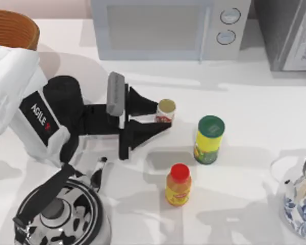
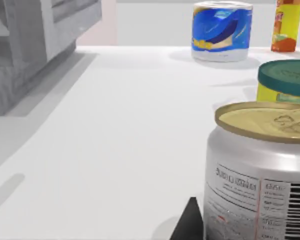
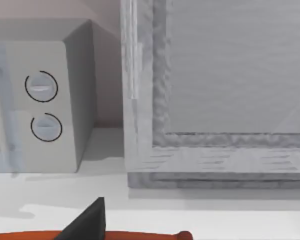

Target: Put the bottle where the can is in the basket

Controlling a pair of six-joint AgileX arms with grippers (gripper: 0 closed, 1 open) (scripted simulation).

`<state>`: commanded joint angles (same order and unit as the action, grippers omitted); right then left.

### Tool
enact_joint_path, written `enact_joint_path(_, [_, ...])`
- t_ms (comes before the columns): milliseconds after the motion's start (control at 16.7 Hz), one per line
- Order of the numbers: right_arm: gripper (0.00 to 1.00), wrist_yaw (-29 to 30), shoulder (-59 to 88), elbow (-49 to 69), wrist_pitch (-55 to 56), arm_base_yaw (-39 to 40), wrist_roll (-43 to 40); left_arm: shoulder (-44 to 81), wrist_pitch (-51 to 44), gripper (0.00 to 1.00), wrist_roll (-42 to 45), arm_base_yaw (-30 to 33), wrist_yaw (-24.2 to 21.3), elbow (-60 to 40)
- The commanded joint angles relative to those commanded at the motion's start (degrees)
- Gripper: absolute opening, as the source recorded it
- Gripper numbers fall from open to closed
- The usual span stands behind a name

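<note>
white table [image 1: 255, 102], microwave [image 1: 163, 28] at the back. left gripper [image 1: 164, 116] pinching the can [image 1: 166, 111], barcode on its label; arm reads "agile". right gripper [image 3: 87, 222] fingers: can't tell.

Rendered kitchen counter setting. Evidence: a microwave [image 1: 171, 28] with two round dials stands at the back of a white table [image 1: 255, 92]; a second grey appliance [image 1: 290, 33] sits to its right. Two kettles are present, one cow-patterned [image 1: 61, 214], one blue-flowered [image 1: 301, 204]. A wicker basket [image 1: 13, 28] and food containers occupy the surface.
</note>
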<state>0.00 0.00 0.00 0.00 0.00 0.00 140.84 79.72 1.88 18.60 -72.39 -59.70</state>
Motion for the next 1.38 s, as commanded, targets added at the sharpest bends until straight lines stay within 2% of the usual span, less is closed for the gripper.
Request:
enact_joint_path(480, [1.0,0.0,0.0,0.0,0.0,0.0,0.0,2.72,1.45,0.0,-0.05,0.44,-1.35,-0.95])
enact_joint_path(1260, [1.0,0.0,0.0,0.0,0.0,0.0,0.0,2.72,1.45,0.98,-0.05,0.44,-1.35,-0.95])
enact_joint_path(1380, [1.0,0.0,0.0,0.0,0.0,0.0,0.0,2.72,1.45,1.0,-0.05,0.44,-1.35,-0.95])
